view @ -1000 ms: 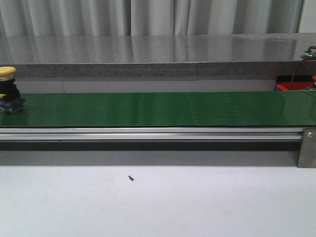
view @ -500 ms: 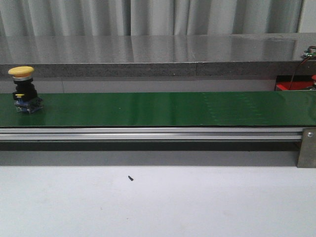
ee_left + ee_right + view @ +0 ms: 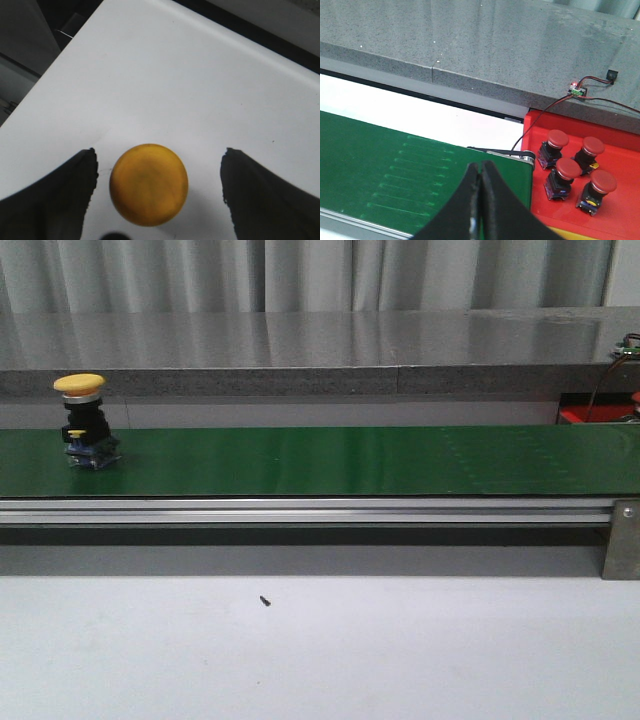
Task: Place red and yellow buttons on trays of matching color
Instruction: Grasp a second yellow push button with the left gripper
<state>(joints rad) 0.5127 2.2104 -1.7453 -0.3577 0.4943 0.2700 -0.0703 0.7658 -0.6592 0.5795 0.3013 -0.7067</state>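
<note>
Yellow button (image 3: 85, 422) has ridden rightward along green belt (image 3: 330, 460) since half a second ago, now upright near its left end. My left gripper (image 3: 158, 185) spread wide, fingers either side of another yellow cap (image 3: 149, 183), not touching. Right gripper (image 3: 480, 200) clenched, empty, over belt beside red tray (image 3: 620, 210) holding four red buttons (image 3: 572, 175). No readable writing; tiny labels, possibly, too small.

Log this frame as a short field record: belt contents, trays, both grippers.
belt: green conveyor belt, one upright yellow button near its left end
red tray: red tray past the belt's right end, holding four red buttons
left gripper: left gripper, jaws open, either side of a yellow cap, not touching it
right gripper: right gripper, jaws shut, empty, above the belt
yellow tray: not identifiable
</note>
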